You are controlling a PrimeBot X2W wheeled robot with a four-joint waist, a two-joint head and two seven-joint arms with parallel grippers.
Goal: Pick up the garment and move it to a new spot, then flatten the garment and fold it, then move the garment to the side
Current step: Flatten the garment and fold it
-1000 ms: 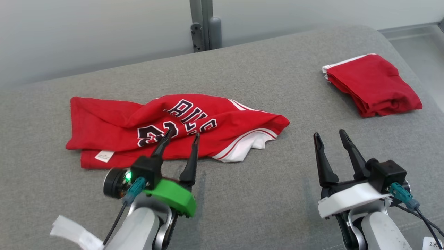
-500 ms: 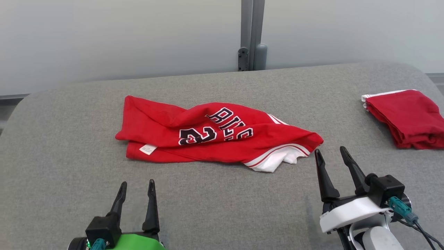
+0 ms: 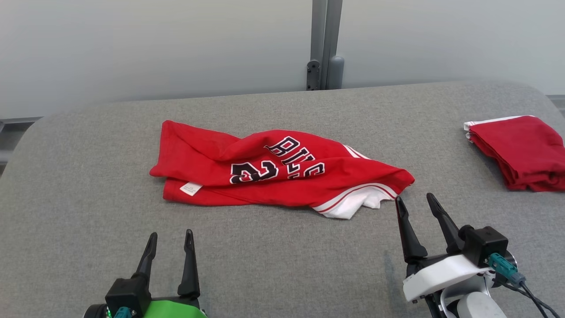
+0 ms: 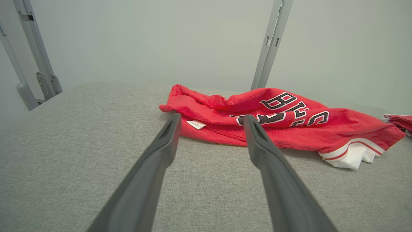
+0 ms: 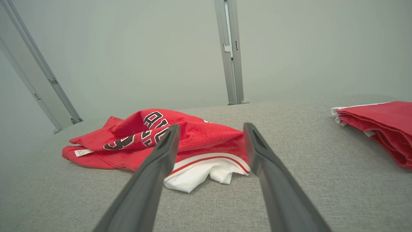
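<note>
Grey padded surface: the garment lies crumpled at its middle. The nap looks grippy, so I judge that dragging rather than lifting would bunch the cloth further.
Garment: a red jersey, heaped, lettering up, not yet flattened. I cannot tell how many layers sit under the ridge; pinching one alone could leave the rest trailing.
Folded red pile: well to the garment's right. A wide swing that way could knock it apart.
My right gripper: fingers apart, empty, just beside the garment's right corner. Closing low might snag the surface too.
My left gripper: fingers apart, empty, on the near side of the garment, clear of it. Uneven lifts would twist it.
White trim: loose at the garment's right corner; it may slip out.
Tag: at the garment's near left edge, too flimsy to hold.
</note>
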